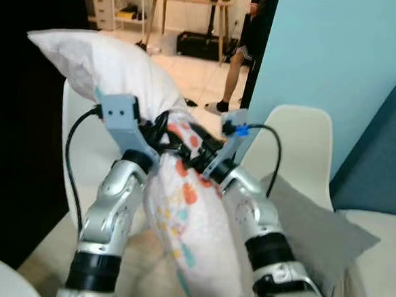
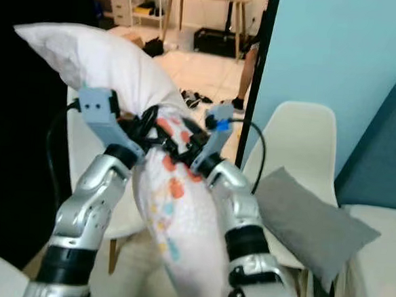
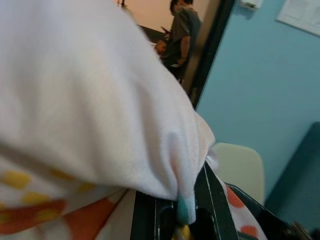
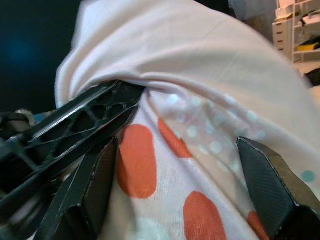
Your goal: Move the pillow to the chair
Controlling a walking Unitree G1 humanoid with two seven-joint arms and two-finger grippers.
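The spotted white pillow [image 1: 180, 208] hangs raised between both arms, near the white chair [image 1: 300, 149], its lower end cut off. It hides only part of each tool: the left tool [image 1: 160, 129] and right tool [image 1: 196, 148] both pinch its bunched middle.

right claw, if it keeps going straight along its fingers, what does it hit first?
The pillow. The right claw already has the spotted fabric bulging between its two fingers, so further travel only pushes deeper into it. The left claw, gripping the same pillow, sits close beyond; how close is unclear.
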